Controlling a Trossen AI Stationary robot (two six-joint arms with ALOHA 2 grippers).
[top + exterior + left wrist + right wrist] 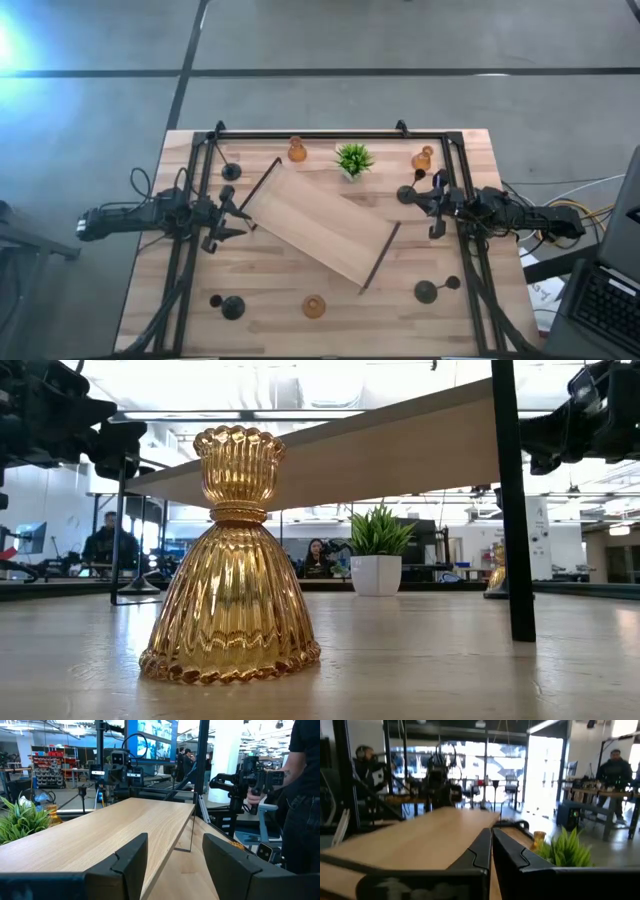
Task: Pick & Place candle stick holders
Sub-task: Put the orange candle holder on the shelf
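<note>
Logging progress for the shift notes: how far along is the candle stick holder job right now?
Nothing looks done: the wooden tray carries no holders. All seven visible ones stand around it on the table, such as the amber holder at the near edge and a black holder. Nothing is in hand: the left gripper has its jaws open and empty at the tray's end, and the right gripper is shut and empty. Every holder remains to place.

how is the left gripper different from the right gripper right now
The left gripper has its fingers spread open, with the wooden tray showing between them in its wrist view; the right gripper has its fingers pressed shut. The left sits at the tray's left end, the right off its right end. Both are dark, two-fingered, and hold nothing.
</note>
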